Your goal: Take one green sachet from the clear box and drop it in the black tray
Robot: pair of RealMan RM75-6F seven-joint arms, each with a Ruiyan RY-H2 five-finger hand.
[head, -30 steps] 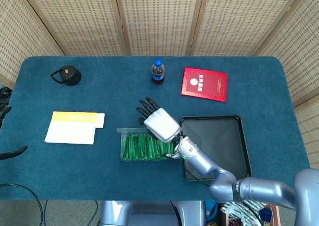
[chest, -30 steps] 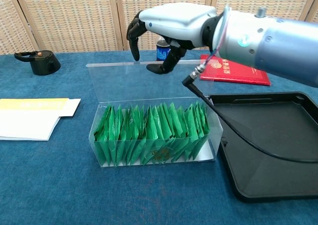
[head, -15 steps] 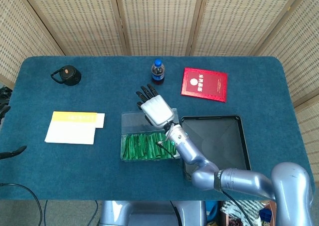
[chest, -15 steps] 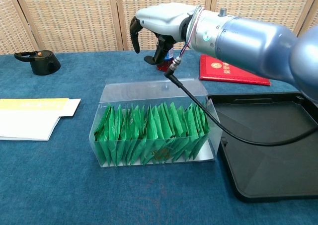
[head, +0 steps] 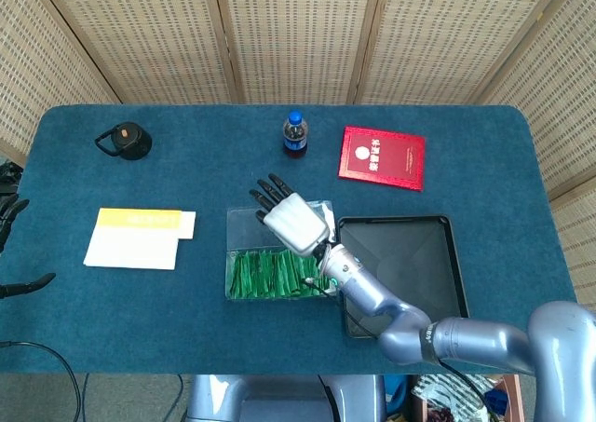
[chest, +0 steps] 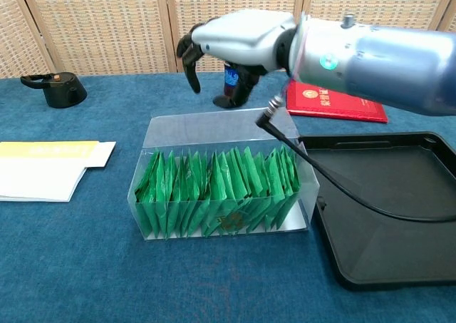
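Note:
The clear box stands mid-table with its lid laid back, packed with upright green sachets. My right hand hovers above the box's rear edge, fingers spread and curved downward, holding nothing and touching no sachet. The black tray lies just right of the box, with nothing in it. Only dark fingertips of my left hand poke in at the far left edge of the head view, apart and holding nothing.
Behind the box stand a blue-capped bottle and a red booklet. A black round object sits at the back left. Yellow-and-white papers lie left of the box.
The box's lid went from standing upright to lying back. My right hand swung to the rear over it, then came a little nearer and lower over the box. It stays empty.

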